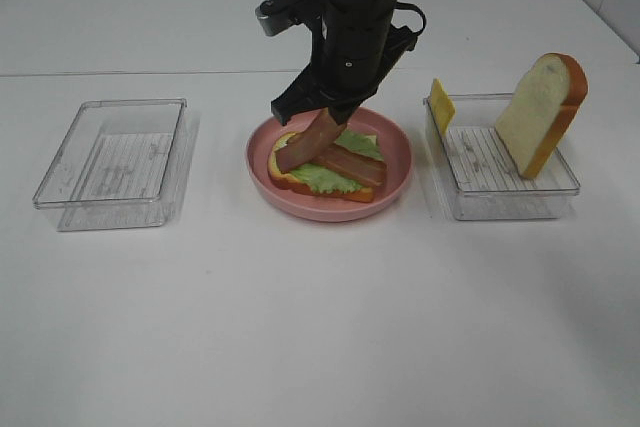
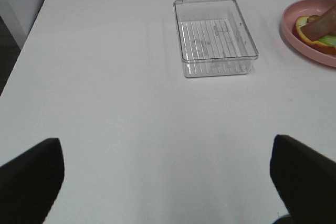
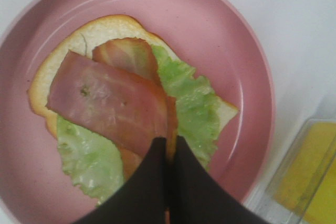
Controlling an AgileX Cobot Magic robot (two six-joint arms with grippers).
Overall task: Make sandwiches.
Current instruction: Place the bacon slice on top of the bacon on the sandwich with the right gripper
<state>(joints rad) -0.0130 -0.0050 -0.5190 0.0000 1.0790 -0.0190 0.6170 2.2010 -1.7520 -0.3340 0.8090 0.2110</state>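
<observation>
- The right gripper [image 1: 322, 115] is clenched on the upper end of a bacon strip [image 1: 303, 147]. Its dark fingertips [image 3: 181, 182] are pressed almost together on the thin strip.
- The held strip slants down from the fingertips toward about 8 o'clock, and its lower end rests on the sandwich [image 1: 320, 177].
- The sandwich lies open-faced in the pink plate [image 1: 395, 182] at the middle of the table [image 1: 300, 327]. It has a bread slice [image 3: 100, 27] at the bottom, with lettuce [image 3: 194, 103] over it and a second bacon strip [image 1: 355, 164] flat on the lettuce.
- The held strip crosses over the second one lower down, away from the gripper.
- The right arm's black body stands over the plate's 12 o'clock rim and hides that edge in the high view.
- The left gripper [image 2: 165, 150] is released, with its fingers spread wide. It holds nothing and touches nothing, and only bare table shows beneath it.
- At 9 o'clock from the plate, well apart from it, sits a clear tray [image 1: 110, 162].
- At 3 o'clock, just beside the plate, sits another clear tray [image 1: 500, 202]. A spare bread slice [image 1: 540, 112] stands upright in it, leaning at the 2 o'clock corner.
- A yellow cheese square [image 1: 440, 105] stands on edge against that tray's 9 o'clock wall.
</observation>
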